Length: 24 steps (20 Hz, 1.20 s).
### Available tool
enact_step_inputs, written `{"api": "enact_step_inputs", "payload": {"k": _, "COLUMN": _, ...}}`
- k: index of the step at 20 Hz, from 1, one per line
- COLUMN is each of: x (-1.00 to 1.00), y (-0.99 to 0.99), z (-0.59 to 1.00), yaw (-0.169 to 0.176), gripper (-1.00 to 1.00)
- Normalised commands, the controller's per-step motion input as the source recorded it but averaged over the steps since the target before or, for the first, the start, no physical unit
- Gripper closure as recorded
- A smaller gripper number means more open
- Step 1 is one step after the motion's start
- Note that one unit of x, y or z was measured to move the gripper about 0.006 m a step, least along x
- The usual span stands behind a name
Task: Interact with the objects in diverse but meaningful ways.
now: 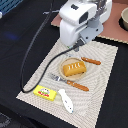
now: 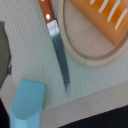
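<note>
A tan plate (image 1: 65,75) lies on the striped placemat with an orange rectangular block (image 1: 74,69) on it. An orange-handled knife (image 1: 91,61) lies beside the plate, toward the exterior view's right. An orange-handled fork (image 1: 70,82) lies in front of the plate. Near the mat's front edge are the yellow packet (image 1: 44,92) and the white elongated piece (image 1: 65,100). My gripper (image 1: 80,45) hangs behind the plate, its fingers too hidden to read. The wrist view shows the knife (image 2: 59,50), the plate (image 2: 92,50), the block (image 2: 102,15) and a pale blue carton (image 2: 27,102).
The striped placemat (image 1: 100,85) lies on a dark table. A black cable (image 1: 30,60) loops from the arm down across the mat's left side. A bowl (image 1: 124,19) stands on a tan mat at the back right.
</note>
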Motion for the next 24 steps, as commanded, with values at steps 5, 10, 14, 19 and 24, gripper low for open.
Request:
{"api": "enact_step_inputs", "payload": {"k": 5, "x": 0.02, "y": -0.19, "z": -0.17, "yaw": 0.217, "gripper": -1.0}}
{"api": "enact_step_inputs", "payload": {"k": 10, "x": 0.02, "y": -0.19, "z": -0.2, "yaw": 0.215, "gripper": -1.0}}
{"api": "enact_step_inputs", "payload": {"k": 14, "x": 0.07, "y": -0.27, "z": -0.13, "yaw": 0.101, "gripper": -1.0}}
{"api": "enact_step_inputs", "payload": {"k": 19, "x": 0.12, "y": -0.34, "z": -0.22, "yaw": 0.053, "gripper": -1.0}}
{"api": "enact_step_inputs", "payload": {"k": 24, "x": 0.15, "y": -0.29, "z": -0.1, "yaw": 0.001, "gripper": -1.0}}
